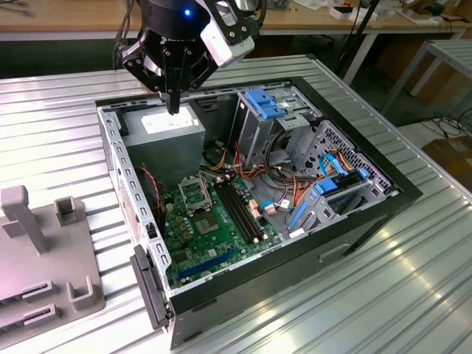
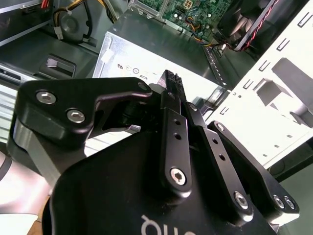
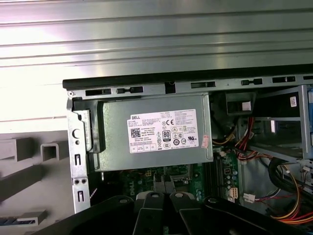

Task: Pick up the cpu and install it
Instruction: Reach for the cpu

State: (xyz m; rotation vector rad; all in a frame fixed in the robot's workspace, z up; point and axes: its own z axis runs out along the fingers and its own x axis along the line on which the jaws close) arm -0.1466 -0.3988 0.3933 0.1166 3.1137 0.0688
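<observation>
While the gripper (image 1: 175, 109) hangs pressed together above the power supply (image 1: 166, 140), the likely cpu (image 1: 205, 223) looks light, stiff and fragile; grip its edges.

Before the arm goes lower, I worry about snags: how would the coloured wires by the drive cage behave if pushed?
The coloured wires look thin and loop loosely, so probably floppy and light. They run to the board, so likely tethered: pushed, they'd bend, not slide away.
</observation>
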